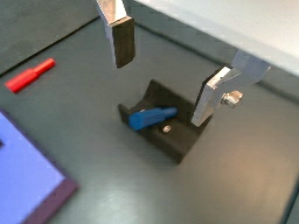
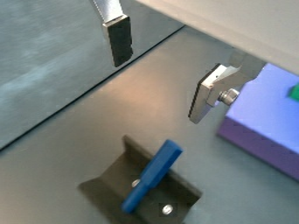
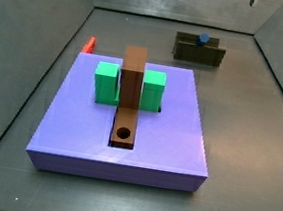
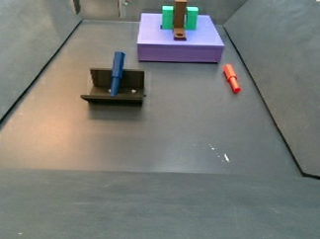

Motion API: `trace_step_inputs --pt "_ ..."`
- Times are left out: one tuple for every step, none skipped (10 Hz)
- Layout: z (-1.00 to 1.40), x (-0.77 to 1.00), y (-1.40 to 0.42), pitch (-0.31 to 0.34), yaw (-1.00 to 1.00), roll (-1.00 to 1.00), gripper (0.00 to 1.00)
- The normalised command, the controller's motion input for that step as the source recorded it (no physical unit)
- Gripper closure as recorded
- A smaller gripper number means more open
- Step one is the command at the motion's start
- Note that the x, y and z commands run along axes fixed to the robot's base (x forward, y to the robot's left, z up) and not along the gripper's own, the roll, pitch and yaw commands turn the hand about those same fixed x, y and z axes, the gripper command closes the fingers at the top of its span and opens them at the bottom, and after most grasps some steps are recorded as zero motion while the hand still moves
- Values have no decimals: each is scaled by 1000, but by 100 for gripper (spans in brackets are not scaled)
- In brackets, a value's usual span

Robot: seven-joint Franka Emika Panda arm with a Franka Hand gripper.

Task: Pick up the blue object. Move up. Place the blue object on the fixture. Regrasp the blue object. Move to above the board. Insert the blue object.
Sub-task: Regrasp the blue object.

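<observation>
Gripper: we see the gripper [image 1: 163,77] above the fixture [image 1: 181,144], jaws spread wide with nothing between them; each silver finger [image 1: 121,39] is clear of the peg.

Blue object, position: the blue object [image 2: 153,178] leans in the fixture, its lower end down in the recess, its upper end resting against the upright back wall. In a side view it stands up out of the fixture [image 4: 115,87] as a slanted rod [image 4: 118,73].

Why so placed: we judge the fixture serves as a rest that props the peg at an angle, so the gripper can take it again along a different axis, one suited to the hole in the brown bar [image 3: 131,91].

Blue object, appearance: slim, rod-shaped, uniform mid blue, matte; one end looks blunt and slightly rounded in a wrist view [image 1: 151,116].

Board: the board [image 3: 180,134] lies well apart from the fixture, carrying the green blocks [image 3: 106,82] and the bar.

Other: a red peg [image 4: 232,78] lies on the floor just beside the board, untouched.

Stage (judgement): placing looks done; the regrasp is not yet made.
</observation>
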Motion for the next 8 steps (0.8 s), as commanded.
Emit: trace_step_inputs --pt "0 114 -6 -89 474 1000 0" --pt "0 57 0 -23 491 1000 0" --pt "-14 14 0 -20 500 1000 0" --pt "-63 6 -9 -57 517 1000 0" --pt "-94 0 -29 -54 514 1000 0" --pt "-291 -20 -151 0 397 1000 0" --pt "-309 -60 -137 0 314 1000 0" --pt "-297 -26 -129 0 269 1000 0"
